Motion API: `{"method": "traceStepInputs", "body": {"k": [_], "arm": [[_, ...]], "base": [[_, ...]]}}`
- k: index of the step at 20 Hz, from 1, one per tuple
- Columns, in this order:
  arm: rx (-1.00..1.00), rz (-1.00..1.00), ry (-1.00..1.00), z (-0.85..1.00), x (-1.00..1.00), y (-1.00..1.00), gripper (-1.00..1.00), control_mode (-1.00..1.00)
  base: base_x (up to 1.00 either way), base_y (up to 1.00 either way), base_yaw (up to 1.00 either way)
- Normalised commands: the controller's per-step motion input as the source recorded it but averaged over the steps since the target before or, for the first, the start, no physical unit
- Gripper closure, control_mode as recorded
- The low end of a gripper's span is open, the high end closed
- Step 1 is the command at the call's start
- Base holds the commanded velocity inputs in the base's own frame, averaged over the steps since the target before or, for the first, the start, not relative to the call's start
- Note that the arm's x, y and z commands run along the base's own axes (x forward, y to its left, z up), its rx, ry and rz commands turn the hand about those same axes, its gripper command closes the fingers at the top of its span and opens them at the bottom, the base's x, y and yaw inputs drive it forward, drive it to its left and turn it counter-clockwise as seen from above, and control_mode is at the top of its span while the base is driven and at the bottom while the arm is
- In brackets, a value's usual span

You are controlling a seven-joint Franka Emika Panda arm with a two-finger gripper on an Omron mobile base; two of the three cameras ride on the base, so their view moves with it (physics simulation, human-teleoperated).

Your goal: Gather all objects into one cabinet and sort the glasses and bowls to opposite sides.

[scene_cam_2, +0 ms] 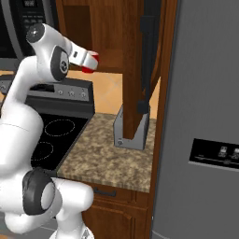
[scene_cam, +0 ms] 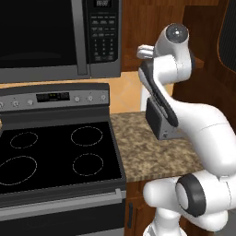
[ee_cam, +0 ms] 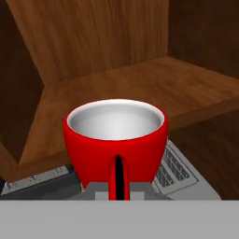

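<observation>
Kitchen setting: a speckled stone tabletop (scene_cam_2: 107, 154) sits between a black stove (scene_cam: 55, 154) and a grey refrigerator (scene_cam_2: 205, 116), with a microwave (scene_cam: 55, 37) above the stove. Dark reddish-brown wood of the cabinet (ee_cam: 116, 88) forms the background, its shelf board level with the arm's hand. The tool (scene_cam_2: 88, 62) is raised in front of the cabinet opening, above the stone tabletop, pinching the red mug (ee_cam: 116, 140). The mug is upright, handle facing the hand camera, interior white, short of the shelf board's front edge.
</observation>
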Motion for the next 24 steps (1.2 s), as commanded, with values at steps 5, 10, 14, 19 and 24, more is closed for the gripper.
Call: {"method": "traceStepInputs", "body": {"k": [5, 10, 14, 19, 24], "arm": [[-0.09, 0.42, 0.0, -0.02, -1.0, 0.01, 1.0, -1.0], [-0.11, 0.27, 0.05, -0.08, -1.0, 0.07, 1.0, -1.0], [-0.12, 0.13, 0.07, -0.1, -1.0, 0.18, 1.0, -1.0], [-0.04, 0.03, 0.0, -0.39, -1.0, 0.0, 1.0, -1.0], [-0.01, 0.03, -0.01, -0.35, -0.73, 0.0, 1.0, -1.0]], "base": [[0.0, 0.0, 0.0], [0.0, 0.0, 0.0], [0.0, 0.0, 0.0], [0.0, 0.0, 0.0], [0.0, 0.0, 0.0]]}}
